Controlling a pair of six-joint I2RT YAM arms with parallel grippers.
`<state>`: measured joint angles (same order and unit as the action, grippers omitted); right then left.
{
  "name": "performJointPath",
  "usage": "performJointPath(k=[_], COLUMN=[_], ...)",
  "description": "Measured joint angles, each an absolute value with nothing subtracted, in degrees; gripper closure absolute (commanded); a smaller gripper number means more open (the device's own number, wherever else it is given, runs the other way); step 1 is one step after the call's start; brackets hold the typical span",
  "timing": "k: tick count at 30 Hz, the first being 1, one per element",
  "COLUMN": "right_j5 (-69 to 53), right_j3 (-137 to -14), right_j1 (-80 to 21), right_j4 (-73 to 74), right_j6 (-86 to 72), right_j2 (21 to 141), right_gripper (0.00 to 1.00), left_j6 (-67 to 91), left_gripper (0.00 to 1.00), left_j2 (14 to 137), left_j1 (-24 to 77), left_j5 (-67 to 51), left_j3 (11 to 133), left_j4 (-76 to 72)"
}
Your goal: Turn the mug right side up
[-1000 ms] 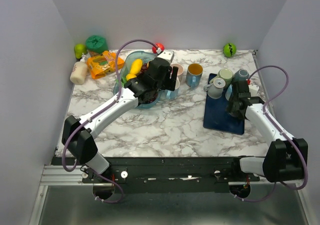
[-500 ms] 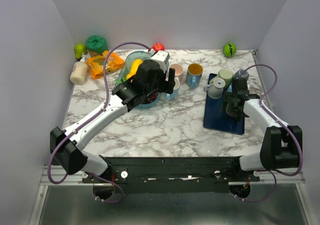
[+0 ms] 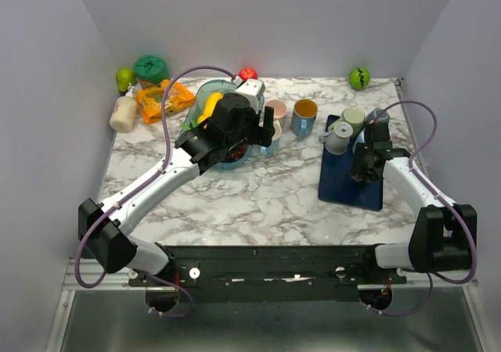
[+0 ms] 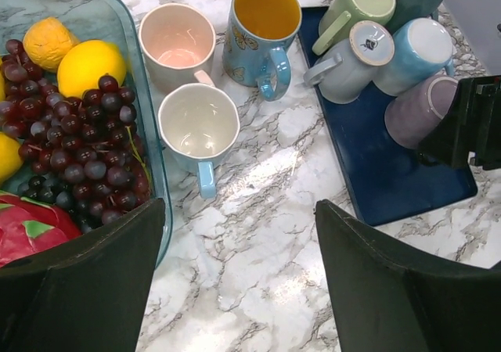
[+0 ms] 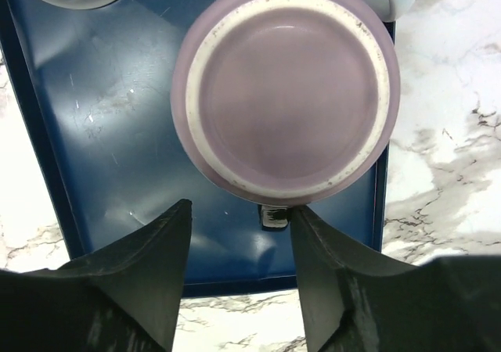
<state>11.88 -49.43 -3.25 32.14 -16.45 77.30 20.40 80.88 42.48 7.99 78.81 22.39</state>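
the upside-down lilac ceramic mug is sitting base-up on the dark blue rectangular tray at the right. the right gripper is hovering at its near edge, jaws standing apart. the left gripper is hanging wide open, just near of the upright white ceramic mug.

Eight mugs, one blue tray, one glass dish, one bunch of grapes.
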Motion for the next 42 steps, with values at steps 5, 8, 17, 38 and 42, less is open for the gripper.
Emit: performJointPath(k=[5, 8, 17, 38, 42], right_j5=[12.8, 13.3, 14.4, 2.3, -2.9], right_j3=[-49.4, -49.4, -49.4, -51.4, -54.6], right_j1=[-3.2, -3.2, -3.2, -4.9, -5.5], right_j4=[32.2, 32.2, 32.2, 33.7, 33.6], right_j6=[-17.4, -18.1, -19.7, -17.7, -17.6], right_j2=[77.8, 79.1, 80.4, 58.3, 52.9], right_gripper=[0.6, 0.64, 0.99, 0.99, 0.99], left_j6=[20.8, 21.0, 21.1, 22.1, 22.8], left_gripper=[0.14, 0.14, 0.14, 0.14, 0.13], left_j2=[80.9, 80.9, 80.9, 78.6, 76.8], left_j1=[42.4, 42.3, 42.3, 42.0, 42.0], left_j5=[7.8, 7.8, 7.2, 1.5, -2.3], left_j3=[78.5, 78.2, 77.9, 77.9, 77.9], left_j4=[22.4, 22.4, 22.4, 20.6, 18.4])
